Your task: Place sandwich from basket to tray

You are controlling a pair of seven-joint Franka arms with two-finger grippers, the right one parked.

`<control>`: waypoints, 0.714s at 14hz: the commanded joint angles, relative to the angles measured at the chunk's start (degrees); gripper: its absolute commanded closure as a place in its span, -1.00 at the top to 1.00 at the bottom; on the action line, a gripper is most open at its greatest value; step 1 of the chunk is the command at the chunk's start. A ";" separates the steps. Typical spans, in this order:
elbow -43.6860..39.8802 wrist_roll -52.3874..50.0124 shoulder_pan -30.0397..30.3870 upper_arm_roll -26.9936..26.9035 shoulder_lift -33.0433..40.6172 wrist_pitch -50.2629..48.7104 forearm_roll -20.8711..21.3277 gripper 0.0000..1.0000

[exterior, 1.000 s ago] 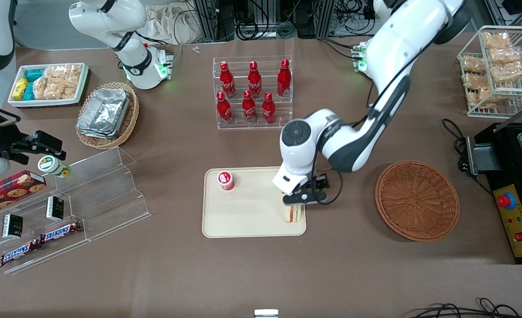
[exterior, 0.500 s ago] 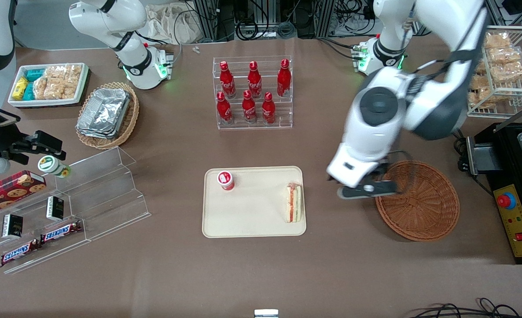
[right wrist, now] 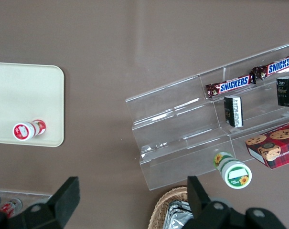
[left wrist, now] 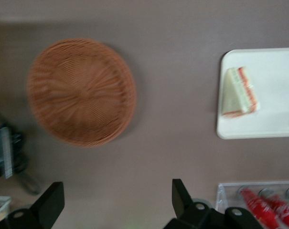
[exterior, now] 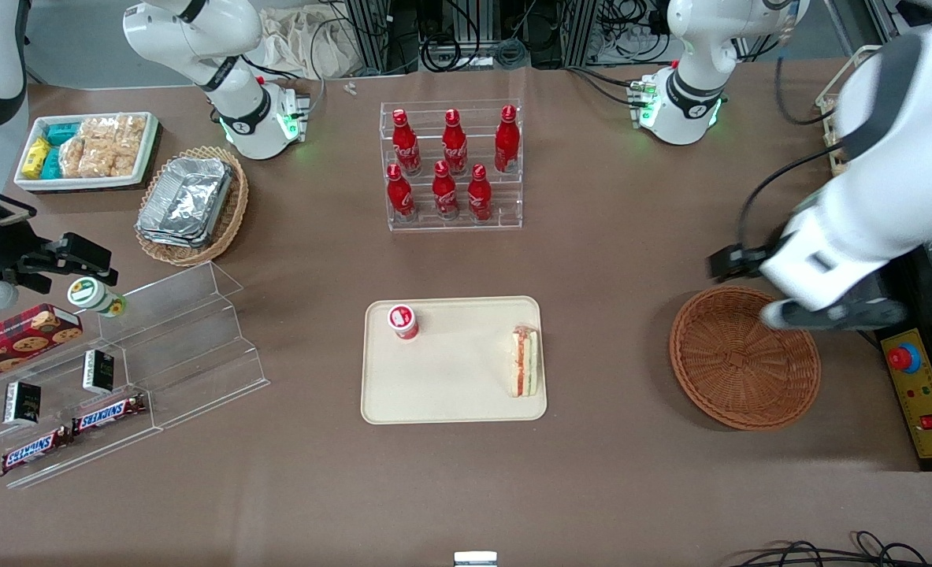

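The wrapped sandwich (exterior: pixel 524 362) (left wrist: pixel 239 93) lies on the cream tray (exterior: pixel 450 394) (left wrist: pixel 278 124) (right wrist: pixel 20 95), at the tray's edge nearest the basket. The reddish-brown wicker basket (exterior: pixel 745 358) (left wrist: pixel 82 93) holds nothing. My gripper (exterior: pixel 836 315) (left wrist: pixel 116 191) hangs high over the basket's rim toward the working arm's end of the table, well away from the sandwich. It is open, with only bare table showing between its fingers.
A small red-and-white bottle (exterior: pixel 403 321) (right wrist: pixel 27 130) stands on the tray. A rack of red bottles (exterior: pixel 450 165) stands farther from the front camera than the tray. A black control box with a red button (exterior: pixel 904 358) sits beside the basket. A clear stepped shelf (exterior: pixel 158 354) lies toward the parked arm's end.
My gripper rose from the sandwich on the tray and swung away over the basket toward the working arm's end. The sandwich stays on the tray.
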State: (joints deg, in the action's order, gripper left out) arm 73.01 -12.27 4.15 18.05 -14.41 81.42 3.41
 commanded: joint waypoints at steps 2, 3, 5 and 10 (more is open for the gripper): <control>2.31 11.45 -2.03 -10.29 6.67 -4.50 -1.83 1.00; 3.62 12.96 -2.73 -12.58 7.89 -5.82 -3.31 1.00; 7.13 15.51 -2.83 -15.32 11.06 -5.39 -4.64 1.00; 7.76 16.40 -5.64 -19.55 12.12 -5.39 -6.40 1.00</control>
State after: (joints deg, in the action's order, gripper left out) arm 78.52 3.38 0.08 0.00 -4.55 75.68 -2.09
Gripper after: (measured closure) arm 0.000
